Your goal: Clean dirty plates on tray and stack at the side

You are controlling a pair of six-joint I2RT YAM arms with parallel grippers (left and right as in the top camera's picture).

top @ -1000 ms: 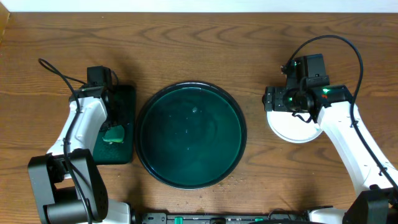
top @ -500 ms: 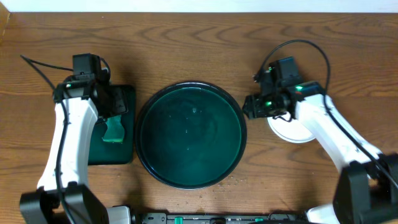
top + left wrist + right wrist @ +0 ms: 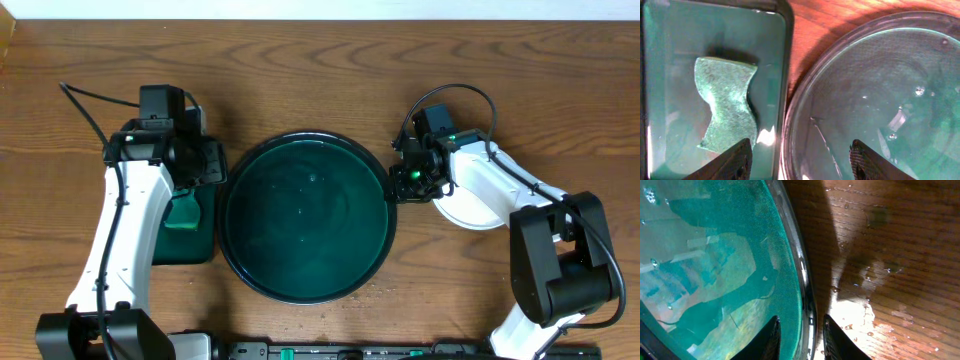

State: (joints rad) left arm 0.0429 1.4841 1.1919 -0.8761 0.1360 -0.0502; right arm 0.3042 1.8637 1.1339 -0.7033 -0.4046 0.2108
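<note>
Tray [image 3: 305,215] mid-tabletop [image 3: 300,80], wet. Plates [image 3: 480,210] stacked just right of it, right arm partly over them. Right tool [image 3: 800,336] astride tray's right rim, fingers close together; cannot tell if pinching. Left tool [image 3: 801,157] spread, above tray's left rim, beside small tray [image 3: 670,60] holding sponge [image 3: 727,107].

Plates [image 3: 470,212] partly hidden under right arm [image 3: 485,172].

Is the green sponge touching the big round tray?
Apart. The left wrist view shows the sponge lying inside the small tray, whose rim separates it from the round tray.
</note>
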